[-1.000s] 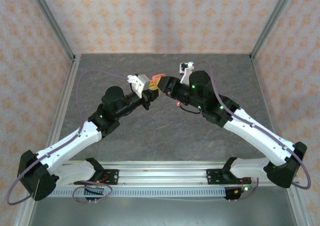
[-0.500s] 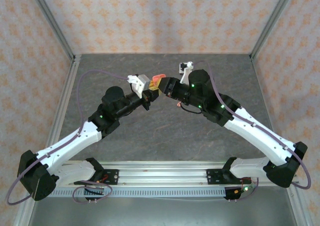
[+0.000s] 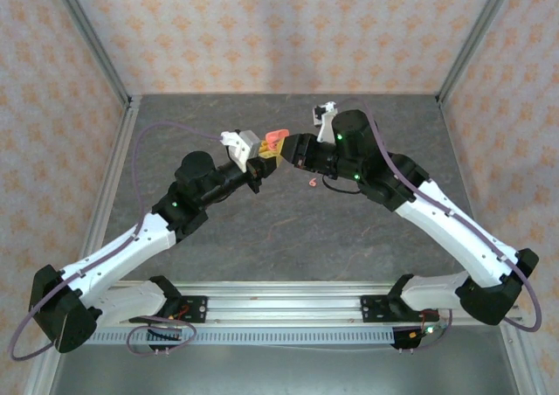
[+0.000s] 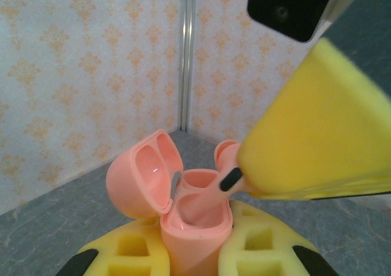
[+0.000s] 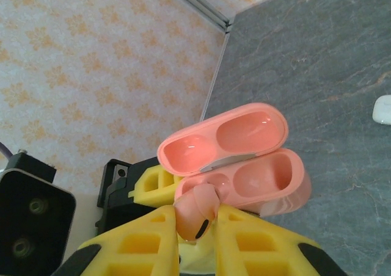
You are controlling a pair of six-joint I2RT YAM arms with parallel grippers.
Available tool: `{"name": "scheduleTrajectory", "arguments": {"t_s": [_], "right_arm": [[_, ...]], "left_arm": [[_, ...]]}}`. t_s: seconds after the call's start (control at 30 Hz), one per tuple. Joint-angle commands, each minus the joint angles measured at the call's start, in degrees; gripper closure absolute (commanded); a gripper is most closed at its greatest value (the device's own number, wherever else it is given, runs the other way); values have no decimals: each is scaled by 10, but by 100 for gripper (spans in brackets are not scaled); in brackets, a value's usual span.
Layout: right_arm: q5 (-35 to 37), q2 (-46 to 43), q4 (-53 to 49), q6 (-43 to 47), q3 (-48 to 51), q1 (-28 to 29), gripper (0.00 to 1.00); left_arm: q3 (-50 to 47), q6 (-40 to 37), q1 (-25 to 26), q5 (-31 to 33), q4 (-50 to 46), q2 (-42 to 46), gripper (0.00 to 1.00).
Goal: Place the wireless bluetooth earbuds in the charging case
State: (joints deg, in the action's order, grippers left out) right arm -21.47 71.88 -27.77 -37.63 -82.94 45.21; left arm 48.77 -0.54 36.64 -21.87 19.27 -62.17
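My left gripper [image 4: 195, 242] is shut on a coral-pink charging case [image 4: 197, 218] and holds it upright above the table. The case's lid [image 4: 143, 175] is swung open to the left. My right gripper [image 5: 197, 221] is shut on a coral-pink earbud [image 5: 197, 212]. That earbud [image 4: 227, 166] tilts over the case, and its stem reaches down into the nearer socket. The other socket [image 5: 269, 175] is bare. In the top view the two grippers [image 3: 265, 160] [image 3: 284, 150] meet tip to tip mid-table, with the open lid [image 3: 273, 136] above them.
A second coral earbud [image 3: 312, 183] lies on the grey table just under my right forearm. A small white object [image 5: 383, 109] rests on the table off to the right. Patterned walls and metal frame posts [image 4: 188, 56] close in the far side.
My right arm has shifted slightly toward the far wall. The right jaws have narrowed on the held earbud. The left arm stays still.
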Motion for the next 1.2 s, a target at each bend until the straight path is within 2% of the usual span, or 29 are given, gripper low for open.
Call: {"name": "scheduleTrajectory", "arguments": {"t_s": [0.0, 0.33, 0.7, 1.17], "right_arm": [[-47, 8, -26, -10, -16, -13, 81], [-113, 24, -44, -27, -40, -31, 82], [-134, 27, -69, -27, -73, -35, 82], [-148, 83, -183, 7, -140, -36, 79]], "left_arm": [[-2, -11, -1, -26, 25, 16, 100], [-9, -19, 0, -42, 21, 21, 100], [-14, -35, 0, -48, 14, 25, 100], [-4, -42, 0, -63, 6, 20, 100]]}}
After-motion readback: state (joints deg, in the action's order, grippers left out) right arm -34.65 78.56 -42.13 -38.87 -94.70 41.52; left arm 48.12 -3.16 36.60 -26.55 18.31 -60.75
